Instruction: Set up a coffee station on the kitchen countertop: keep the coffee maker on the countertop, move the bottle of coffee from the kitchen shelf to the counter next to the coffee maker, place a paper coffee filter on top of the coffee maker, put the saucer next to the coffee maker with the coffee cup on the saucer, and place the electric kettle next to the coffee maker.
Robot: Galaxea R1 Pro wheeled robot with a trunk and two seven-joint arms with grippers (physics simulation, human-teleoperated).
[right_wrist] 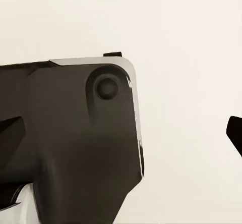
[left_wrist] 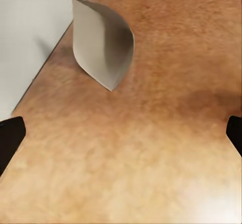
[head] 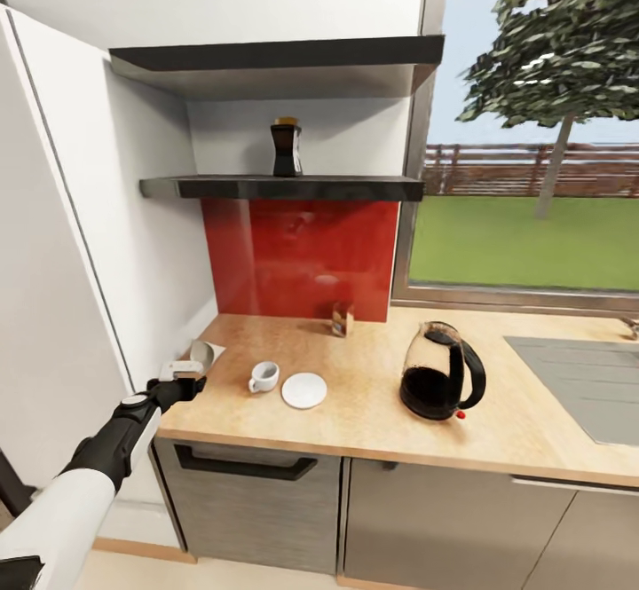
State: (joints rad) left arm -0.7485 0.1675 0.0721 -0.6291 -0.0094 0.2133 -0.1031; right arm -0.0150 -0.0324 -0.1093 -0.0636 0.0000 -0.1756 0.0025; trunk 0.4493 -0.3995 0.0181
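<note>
Out on the open counter, one cup (head: 264,376), one saucer (head: 303,390).

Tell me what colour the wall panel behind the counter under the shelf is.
Glossy red. The wall panel shows best in the head view, between the shelf and the countertop.

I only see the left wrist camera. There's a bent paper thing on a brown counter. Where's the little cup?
Observer: In the head view, the coffee cup stands on the kitchen countertop, just right of that paper filter.
Operator: Is it sitting on its plate?
Observer: No. The saucer lies on the counter beside the cup, on its right, with nothing on it.
Operator: And the kettle?
Observer: The electric kettle stands upright further right along the counter, below the window.
</note>
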